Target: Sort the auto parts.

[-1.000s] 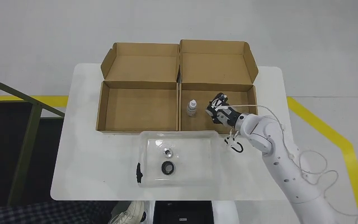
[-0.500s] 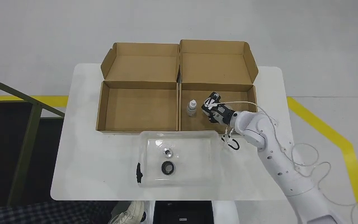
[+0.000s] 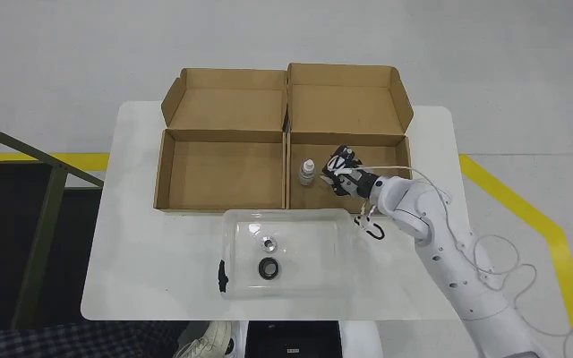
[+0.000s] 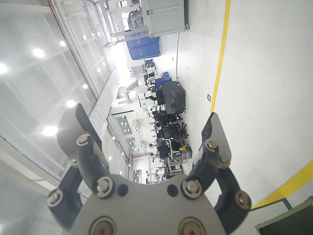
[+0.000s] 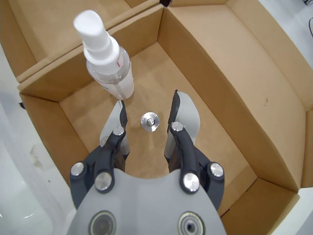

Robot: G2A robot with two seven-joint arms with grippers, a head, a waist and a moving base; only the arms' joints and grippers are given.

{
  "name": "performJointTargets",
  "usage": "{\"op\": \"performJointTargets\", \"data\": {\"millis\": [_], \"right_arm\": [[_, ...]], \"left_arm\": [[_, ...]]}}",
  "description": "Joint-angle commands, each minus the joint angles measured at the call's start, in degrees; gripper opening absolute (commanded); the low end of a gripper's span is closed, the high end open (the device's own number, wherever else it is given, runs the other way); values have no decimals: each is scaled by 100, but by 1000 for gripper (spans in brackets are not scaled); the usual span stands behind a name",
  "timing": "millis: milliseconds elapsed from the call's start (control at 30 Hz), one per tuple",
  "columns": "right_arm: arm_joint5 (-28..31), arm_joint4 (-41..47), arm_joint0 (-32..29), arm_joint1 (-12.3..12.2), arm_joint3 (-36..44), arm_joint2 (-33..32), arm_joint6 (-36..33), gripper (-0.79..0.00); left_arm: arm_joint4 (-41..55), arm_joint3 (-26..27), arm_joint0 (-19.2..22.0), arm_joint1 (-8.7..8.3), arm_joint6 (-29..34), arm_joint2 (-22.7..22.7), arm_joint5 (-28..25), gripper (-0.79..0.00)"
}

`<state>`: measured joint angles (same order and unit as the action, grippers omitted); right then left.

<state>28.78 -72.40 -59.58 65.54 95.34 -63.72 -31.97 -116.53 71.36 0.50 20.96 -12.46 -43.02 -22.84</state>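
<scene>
**Silver disc lies between open fingers in sorting box**

Nearest the robot, a clear plastic tray (image 3: 235, 217) sits on the white table (image 3: 134, 233) with a black ring (image 3: 269, 266) and a small silver part (image 3: 267, 242) on its floor, close together but apart. A black strip (image 3: 220, 275) lies at the tray's left edge. Just beyond the tray, the right gripper (image 5: 149, 100) hangs inside the right-hand box (image 5: 207, 79), its jaws partly open and holding nothing. A silver disc (image 5: 150, 121), round and shiny with a raised hub at its middle, lies flat on the brown cardboard floor between the two fingers, touching neither. Just past the fingertips a spray bottle (image 5: 107, 57) stands upright near the box's left wall, clear-bodied with a white cap. The left-hand box (image 3: 219, 174) stands alongside, both boxes with lids folded back on the far side. The left gripper (image 4: 146, 110) points at a hall floor marked with a yellow line (image 4: 221, 50), jaws spread wide and gripping nothing.
</scene>
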Motion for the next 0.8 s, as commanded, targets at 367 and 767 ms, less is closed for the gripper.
{"op": "performJointTargets", "data": {"millis": [367,767], "right_arm": [[269,-368,-966,-145,1754,-288,-23,-394],[797,-409,-1389,-159,2181,220,213,-391]], "left_arm": [[0,0,0,0,0,0,0,0],[0,0,0,0,0,0,0,0]]}}
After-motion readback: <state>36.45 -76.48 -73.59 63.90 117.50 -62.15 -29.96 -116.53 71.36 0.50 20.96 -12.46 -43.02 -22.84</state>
